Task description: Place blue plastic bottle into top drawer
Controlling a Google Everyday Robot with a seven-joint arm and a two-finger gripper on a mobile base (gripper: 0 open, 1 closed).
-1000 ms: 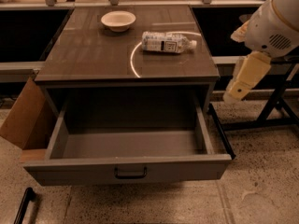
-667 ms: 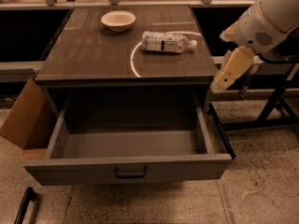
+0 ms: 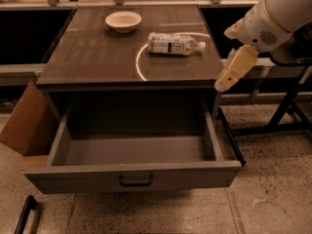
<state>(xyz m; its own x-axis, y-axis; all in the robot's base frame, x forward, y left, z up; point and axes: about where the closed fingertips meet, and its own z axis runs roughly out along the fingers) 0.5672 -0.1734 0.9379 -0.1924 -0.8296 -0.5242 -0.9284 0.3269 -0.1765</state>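
Observation:
The blue plastic bottle [image 3: 174, 43] lies on its side on the cabinet top, white cap pointing right, with a dark printed patch on its pale label. The top drawer [image 3: 134, 177] is pulled fully open below and nothing shows inside it; its dark bar handle is at the centre of the front panel. My gripper [image 3: 235, 65] hangs off the cabinet's right front corner, to the right of the bottle, a little lower in the picture and apart from it. It holds nothing.
A white bowl [image 3: 123, 21] sits at the back left of the cabinet top [image 3: 92, 52]. A cardboard flap [image 3: 27, 123] leans at the drawer's left. A black metal stand [image 3: 287, 111] is on the right. A dark bar [image 3: 24, 213] lies on the floor at lower left.
My arm and gripper have moved left and a little up, closer to the cabinet's right edge. The bottle, bowl and drawer have not moved.

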